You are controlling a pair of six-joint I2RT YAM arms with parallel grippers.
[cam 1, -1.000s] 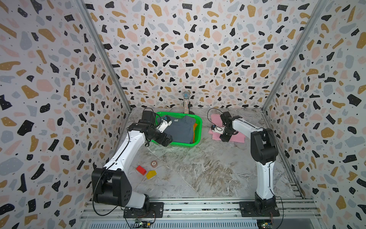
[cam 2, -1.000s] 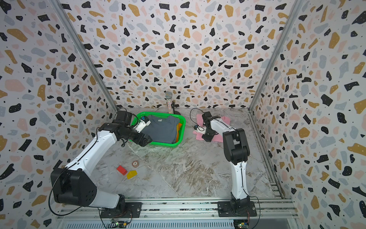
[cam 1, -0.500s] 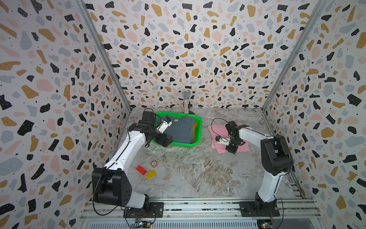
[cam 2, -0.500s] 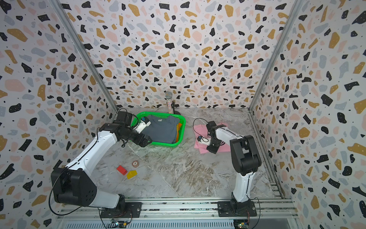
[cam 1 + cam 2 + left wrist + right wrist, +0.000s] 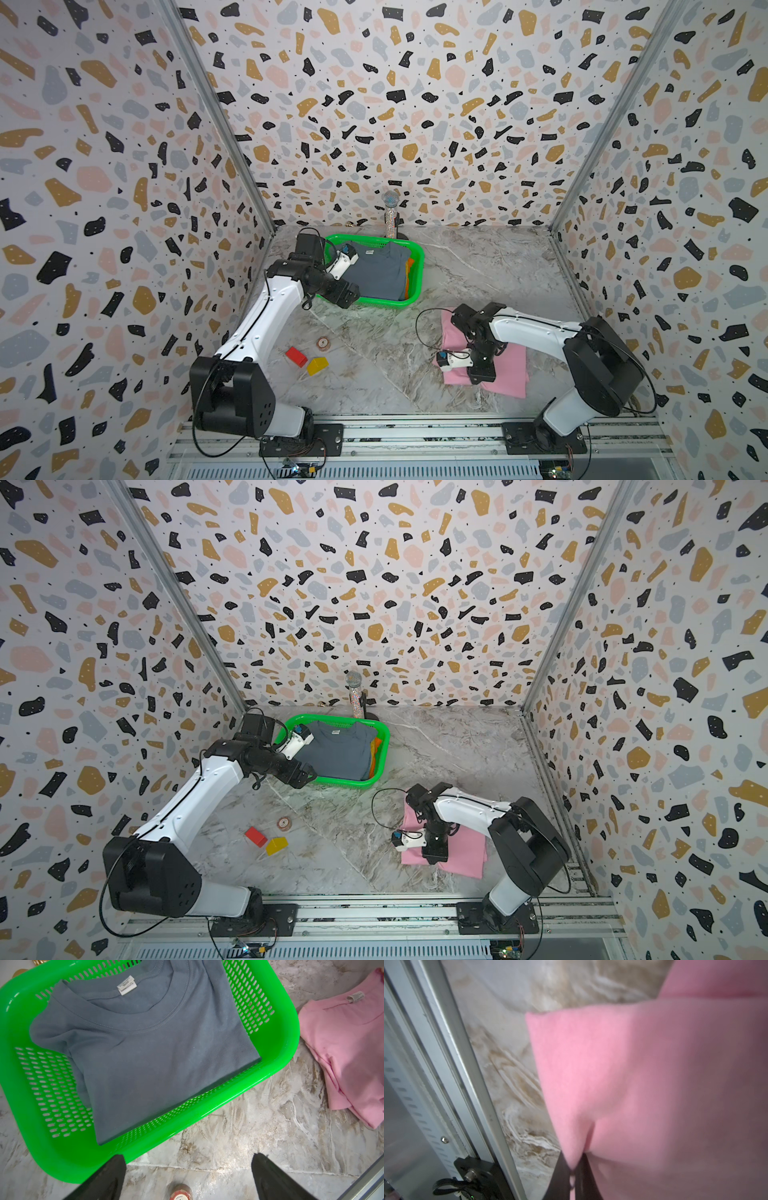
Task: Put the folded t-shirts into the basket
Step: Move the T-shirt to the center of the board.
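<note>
The right gripper (image 5: pixel 572 1166) has dragged the pink t-shirt (image 5: pixel 513 370) toward lower right, pinching its fold — the left gripper (image 5: pixel 188 1157) gapes empty. The grey-blue t-shirt (image 5: pixel 380 272) already lies in the basket (image 5: pixel 376 302) — pink remains.

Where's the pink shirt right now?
In both top views the pink t-shirt lies on the table on the robot's right, apart from the green basket, a fold pinched in the shut right hand.

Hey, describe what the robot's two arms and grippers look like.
Both the left arm and right arm have smooth white link shells with bulky black joint housings. The left gripper and right gripper are black with tapered fingers. A small white camera sits at each wrist, and thin black cables loop alongside.
</note>
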